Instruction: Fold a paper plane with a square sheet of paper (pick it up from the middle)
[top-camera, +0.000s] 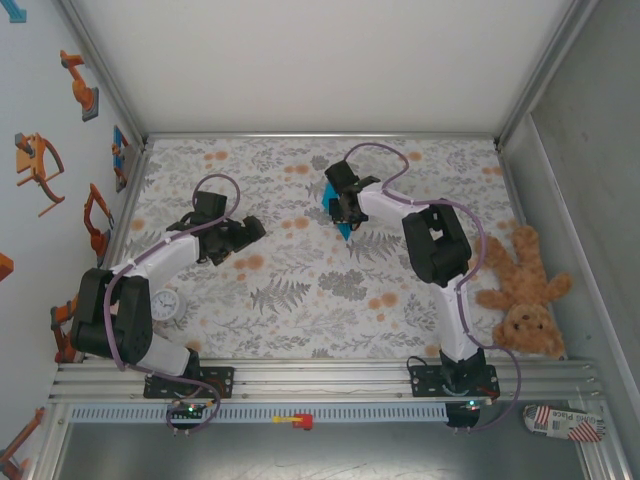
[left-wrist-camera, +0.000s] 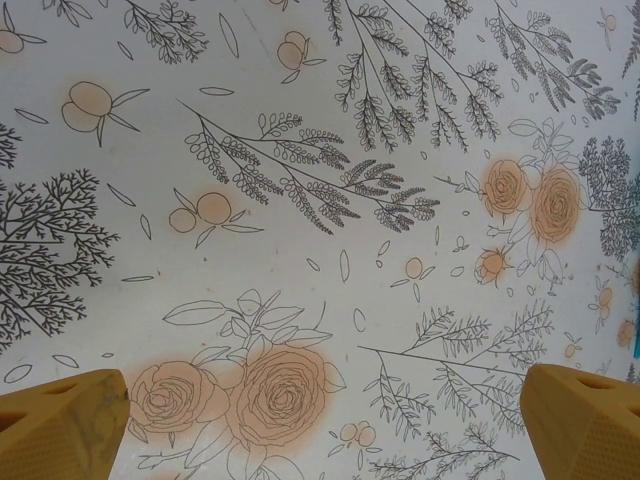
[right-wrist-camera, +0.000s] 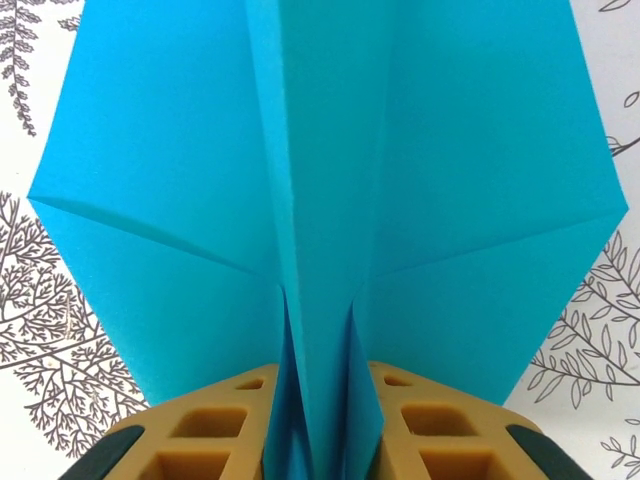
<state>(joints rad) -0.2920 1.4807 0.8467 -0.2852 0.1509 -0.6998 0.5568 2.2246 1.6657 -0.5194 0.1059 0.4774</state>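
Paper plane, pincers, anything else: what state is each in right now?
paper plane: folded, centre fold pinched by the right pincer.
right pincer: shut on the paper plane.
left pincer: open, empty, over the tablecloth.
teddy bear: lying sprawled, untouched.

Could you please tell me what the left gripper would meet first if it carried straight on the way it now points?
Most likely the white floral patterned tablecloth: the left gripper, jaws wide open, faces it with nothing between, though depth is unclear.
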